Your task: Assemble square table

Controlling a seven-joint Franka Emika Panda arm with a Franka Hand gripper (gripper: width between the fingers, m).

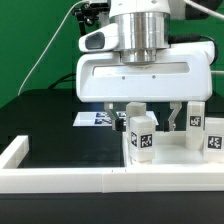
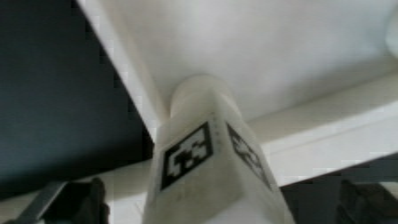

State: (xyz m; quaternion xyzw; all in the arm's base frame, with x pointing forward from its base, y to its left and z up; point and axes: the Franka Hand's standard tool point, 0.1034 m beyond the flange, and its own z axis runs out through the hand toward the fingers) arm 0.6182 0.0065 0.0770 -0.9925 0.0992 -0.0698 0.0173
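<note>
The square table top (image 1: 172, 150) lies at the exterior view's right, behind the front wall; its rim also shows in the wrist view (image 2: 311, 120). A white tagged leg (image 1: 140, 140) stands upright on it, and it fills the middle of the wrist view (image 2: 210, 150). Two more tagged legs (image 1: 196, 121) (image 1: 214, 141) stand further right. My gripper (image 1: 154, 116) hangs over the near leg with its fingers (image 2: 71, 205) wide apart, one on each side. A gap shows between the leg and at least one finger. The gripper is open.
A long low white wall (image 1: 60, 178) runs along the front of the black worktop and turns back at the exterior view's left. The marker board (image 1: 97, 118) lies flat behind the gripper. A green backdrop stands behind the arm.
</note>
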